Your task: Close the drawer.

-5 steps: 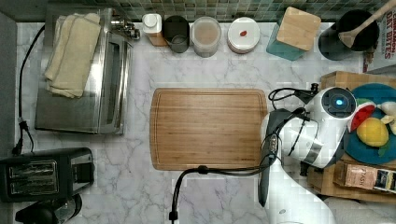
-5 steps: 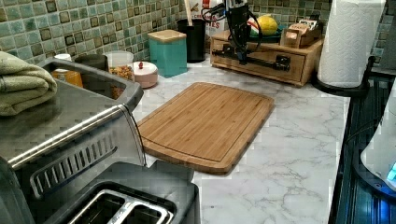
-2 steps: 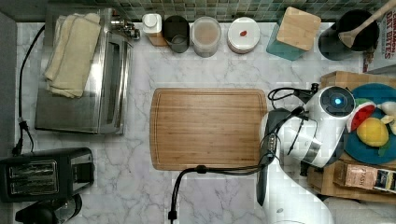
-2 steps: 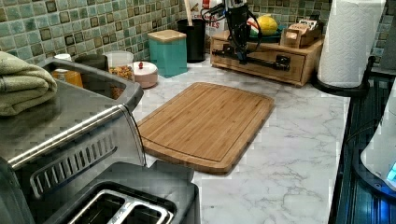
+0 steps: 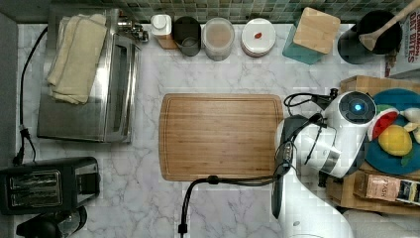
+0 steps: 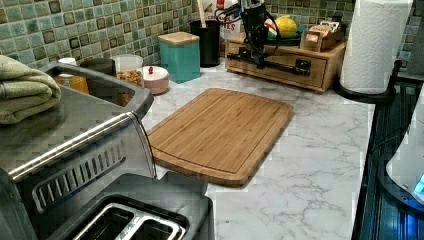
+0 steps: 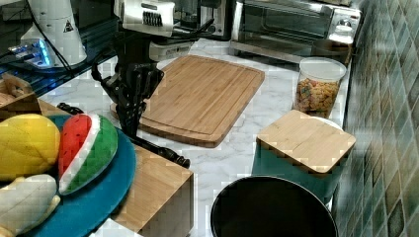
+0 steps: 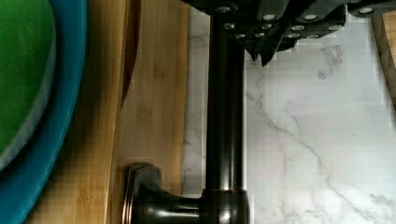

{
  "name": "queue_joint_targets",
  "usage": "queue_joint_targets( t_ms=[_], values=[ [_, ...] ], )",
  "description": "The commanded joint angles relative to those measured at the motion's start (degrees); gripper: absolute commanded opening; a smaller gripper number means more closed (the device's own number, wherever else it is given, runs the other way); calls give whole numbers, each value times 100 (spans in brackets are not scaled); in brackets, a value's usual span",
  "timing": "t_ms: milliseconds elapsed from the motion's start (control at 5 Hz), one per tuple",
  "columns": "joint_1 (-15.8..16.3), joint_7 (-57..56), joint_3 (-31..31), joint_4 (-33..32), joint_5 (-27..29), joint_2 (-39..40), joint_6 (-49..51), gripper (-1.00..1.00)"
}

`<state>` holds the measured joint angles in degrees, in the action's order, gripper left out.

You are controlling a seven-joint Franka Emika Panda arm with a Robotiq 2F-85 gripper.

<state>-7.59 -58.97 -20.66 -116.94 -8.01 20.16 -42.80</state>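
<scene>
The drawer (image 6: 280, 64) is set into the front of a light-wood box and looks pushed in, its front about level with the box face. A dark bar handle (image 6: 272, 61) runs across that front; it is also seen as the handle (image 7: 159, 150) and the handle (image 8: 225, 116). My gripper (image 6: 259, 60) points down and is right at the handle, towards the left view's left end of it. It comes down just in front of the box as the gripper (image 7: 130, 129). The gripper's body (image 8: 280, 18) hangs over the bar.
A blue plate (image 7: 99, 197) with toy fruit lies on the box top (image 7: 158, 182). A bamboo cutting board (image 5: 220, 136) lies beside the box. A paper towel roll (image 6: 375, 45), a teal canister (image 6: 181, 55) and a black utensil pot (image 7: 272, 207) stand near the box.
</scene>
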Motion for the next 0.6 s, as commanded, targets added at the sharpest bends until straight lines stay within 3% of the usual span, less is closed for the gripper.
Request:
queue_joint_targets(
  t_ms=[200, 600],
  values=[
    [-590, 63, -727, 652, -209, -213, 125, -100],
    [-545, 50, -777, 651, -187, -207, 123, -100]
  ],
)
